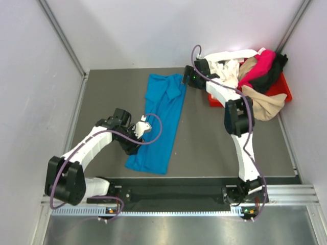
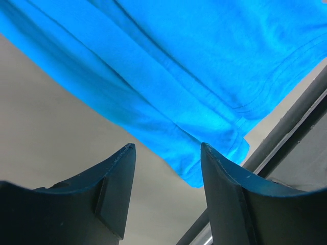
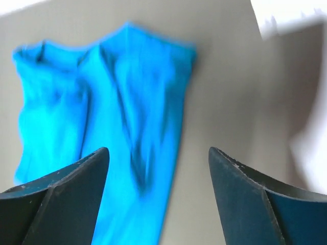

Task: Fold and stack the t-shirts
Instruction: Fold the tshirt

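The bright blue t-shirt [image 1: 161,122] lies folded lengthwise in a long strip on the grey table, collar end at the back. My left gripper [image 1: 134,144] is open and empty at the strip's left edge near the hem; in the left wrist view the blue cloth [image 2: 168,76] lies just ahead of the fingertips [image 2: 127,153]. My right gripper [image 1: 187,77] is open and empty just right of the collar end; the right wrist view shows the blue shirt [image 3: 102,127] blurred under it. White [image 1: 227,64], tan [image 1: 263,104], magenta [image 1: 259,66] and black [image 1: 271,76] shirts are piled at the back right.
The red plastic tray [image 1: 281,91] holds the pile of shirts at the back right, against the right wall. White walls close in the table at left, back and right. A metal rail [image 1: 179,190] runs along the near edge.
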You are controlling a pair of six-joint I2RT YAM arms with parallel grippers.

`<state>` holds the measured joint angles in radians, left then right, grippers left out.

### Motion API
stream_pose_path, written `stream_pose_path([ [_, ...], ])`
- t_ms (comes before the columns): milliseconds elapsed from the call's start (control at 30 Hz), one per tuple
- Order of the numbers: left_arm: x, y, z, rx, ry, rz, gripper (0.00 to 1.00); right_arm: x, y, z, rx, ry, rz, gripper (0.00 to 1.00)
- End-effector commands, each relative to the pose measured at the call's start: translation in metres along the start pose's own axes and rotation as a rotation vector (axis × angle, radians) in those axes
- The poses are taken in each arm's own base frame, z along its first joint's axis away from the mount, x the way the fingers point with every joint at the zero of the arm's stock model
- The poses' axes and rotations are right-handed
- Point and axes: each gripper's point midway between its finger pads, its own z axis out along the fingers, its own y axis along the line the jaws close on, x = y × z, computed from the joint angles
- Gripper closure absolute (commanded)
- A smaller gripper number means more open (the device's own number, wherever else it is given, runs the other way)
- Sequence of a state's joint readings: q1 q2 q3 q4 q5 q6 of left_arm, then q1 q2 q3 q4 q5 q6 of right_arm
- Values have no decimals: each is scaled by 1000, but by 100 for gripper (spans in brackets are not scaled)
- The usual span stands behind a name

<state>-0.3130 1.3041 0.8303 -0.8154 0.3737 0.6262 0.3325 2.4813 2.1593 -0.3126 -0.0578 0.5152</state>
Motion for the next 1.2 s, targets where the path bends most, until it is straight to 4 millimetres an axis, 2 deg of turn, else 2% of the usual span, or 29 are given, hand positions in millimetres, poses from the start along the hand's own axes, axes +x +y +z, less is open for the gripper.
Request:
stream_pose_path([
  [0,-10,-9,-19,-17,-73,28,42,-39,46,-97,30,-116,-74,21],
  [33,-8,-10,-21,-21,-78,29,42,-45,64,-133,22,-156,-78,21],
  [67,-3,-11,-21,-30,-72,21,42,4,43,-132,77,-66,-88,21],
  [100,-3,-7,-25,-73,-83,21,41,10,69,-167,25,-98,-88,21],
  [133,1,-7,-24,-83,-80,12,41,32,70,-177,22,-76,-89,21],
  [167,1,-6,-26,-97,-91,10,41,94,47,-179,58,31,-102,21],
  [200,-1,-6,-28,-112,-111,12,40,116,53,-189,30,44,-55,22],
  [233,-3,-7,-28,-115,-132,8,40,144,77,-213,-39,70,-64,25],
  [267,-5,-8,-28,-113,-145,9,40,193,63,-220,-13,156,-45,25],
  [300,-9,-10,-32,-115,-172,20,39,232,79,-236,-50,223,-75,25],
  [333,-10,-12,-33,-116,-184,28,39,254,86,-248,-76,265,-65,25],
  [367,-12,-12,-36,-122,-198,36,39,286,79,-256,-63,328,-31,25],
  [400,-14,-12,-39,-135,-218,49,39,311,93,-271,-109,362,-47,25],
  [500,-13,-15,-41,-143,-237,90,39,350,99,-293,-124,419,-22,27],
  [633,-11,-17,-39,-137,-237,88,39,377,101,-303,-111,460,-10,30],
  [800,-10,-19,-40,-136,-245,90,39,402,105,-288,-129,511,33,35],
  [900,-12,-21,-40,-126,-252,92,39,414,103,-288,-134,554,47,60],
  [933,-13,-21,-40,-124,-256,96,40,416,97,-288,-136,553,57,81],
  [1000,-16,-23,-38,-108,-271,111,41,409,93,-293,-145,542,96,99],
  [1033,-19,-28,-36,-81,-290,147,41,408,86,-296,-138,543,102,100],
  [1067,-24,-31,-34,-73,-313,180,41,414,63,-301,-94,560,98,100],
  [1100,-22,-34,-27,-64,-320,208,41,407,61,-308,-108,552,110,100],
  [1133,-33,-33,-26,-74,-367,262,42,413,45,-312,-83,563,106,100],
  [1167,-32,-39,-21,-65,-381,357,43,414,39,-320,-78,580,103,100],
])
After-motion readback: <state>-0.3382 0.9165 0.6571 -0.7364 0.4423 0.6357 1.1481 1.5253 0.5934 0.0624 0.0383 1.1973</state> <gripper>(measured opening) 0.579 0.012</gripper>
